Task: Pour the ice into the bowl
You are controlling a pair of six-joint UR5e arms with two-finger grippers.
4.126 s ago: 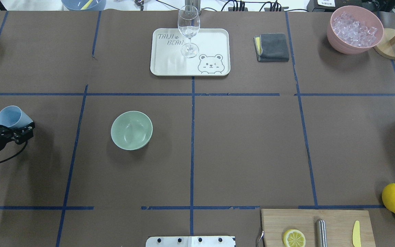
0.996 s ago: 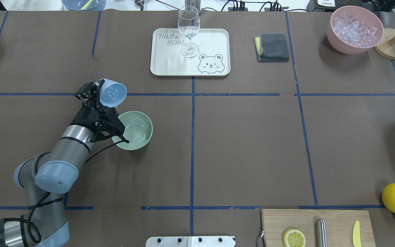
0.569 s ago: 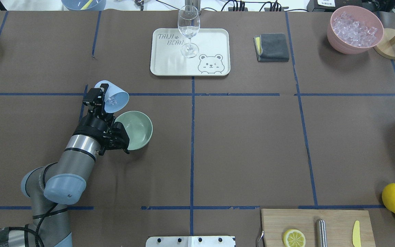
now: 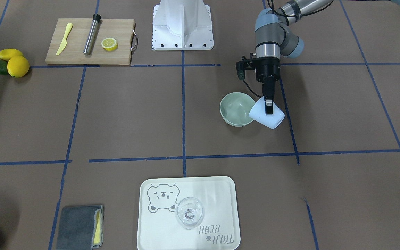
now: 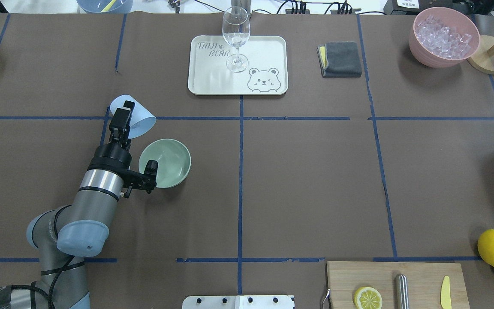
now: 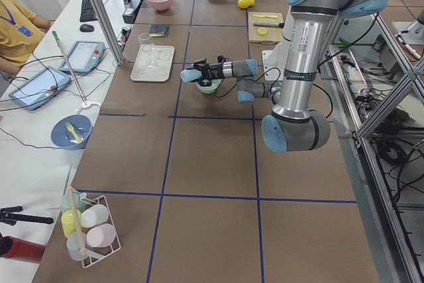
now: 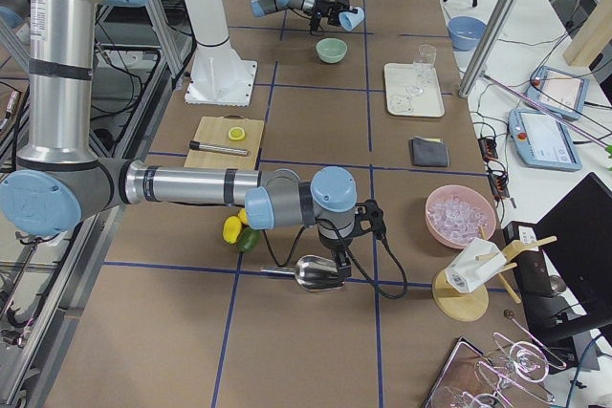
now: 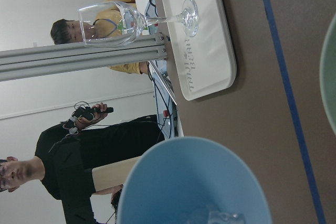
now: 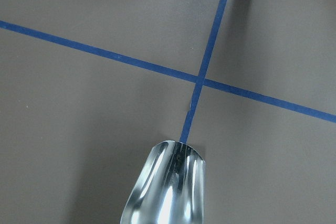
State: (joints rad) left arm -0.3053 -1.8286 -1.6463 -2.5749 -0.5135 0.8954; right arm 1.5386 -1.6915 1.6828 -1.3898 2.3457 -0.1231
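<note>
A brown-papered tabletop (image 5: 298,180) crossed by blue tape is seen. The light blue cup (image 5: 143,121) is clamped in the left gripper (image 5: 123,121) and tipped on its side, its mouth turned to the sage-green bowl (image 5: 174,165) just beside it. The ice (image 8: 216,216) is seen inside the cup, close to the gripper. Whether the right gripper (image 7: 337,257), by the metal scoop (image 9: 168,192), is closed cannot be told

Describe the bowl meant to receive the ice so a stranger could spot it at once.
Start at the white bear tray at the table's far edge, then come toward the robot and to its left. The bowl sits there beside the left gripper and its tilted light blue cup. It is pale sage green, matte and empty, unlike the pink bowl.
</note>
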